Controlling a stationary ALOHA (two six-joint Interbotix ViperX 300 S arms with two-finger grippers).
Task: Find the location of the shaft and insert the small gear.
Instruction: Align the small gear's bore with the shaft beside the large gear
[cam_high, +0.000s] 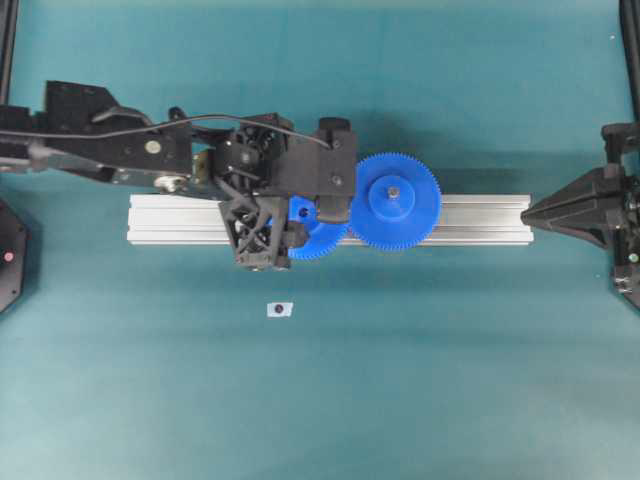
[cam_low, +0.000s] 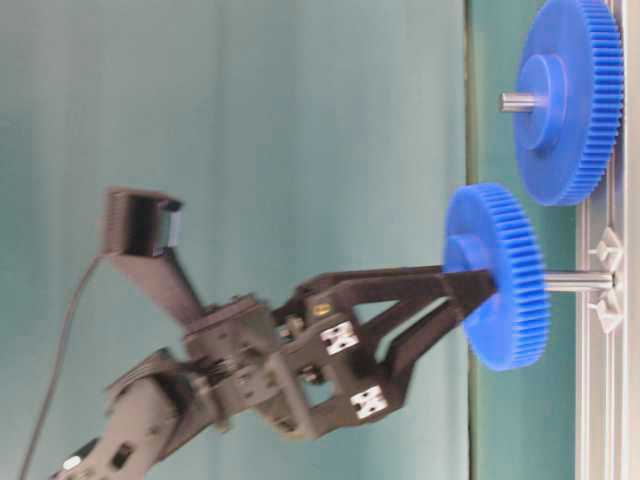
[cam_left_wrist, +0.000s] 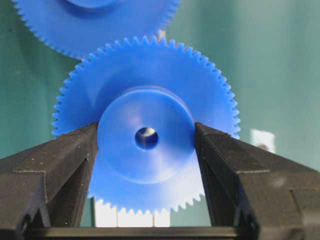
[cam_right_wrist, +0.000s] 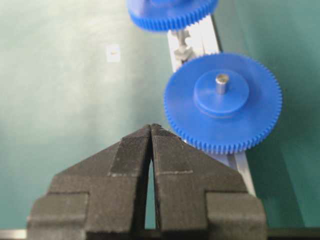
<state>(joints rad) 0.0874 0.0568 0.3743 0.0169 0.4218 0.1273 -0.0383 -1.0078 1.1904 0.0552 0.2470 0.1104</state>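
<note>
The small gear (cam_left_wrist: 150, 75) is a blue toothed wheel with a raised hub. My left gripper (cam_left_wrist: 146, 131) is shut on that hub, one finger (cam_left_wrist: 65, 165) on each side. In the table-level view the small gear (cam_low: 505, 290) is at the tip of the shaft (cam_low: 580, 282), a thin silver peg rising from the rail, with the left gripper (cam_low: 468, 285) on its hub. Overhead, the small gear (cam_high: 318, 238) is mostly hidden under the left arm. My right gripper (cam_right_wrist: 151, 128) is shut and empty, off the rail's right end (cam_high: 527, 210).
A larger blue gear (cam_high: 397, 200) with a grey pin stands on the aluminium rail (cam_high: 180, 215) right beside the small one, teeth close together. A small white tag (cam_high: 279, 310) lies on the teal table in front of the rail.
</note>
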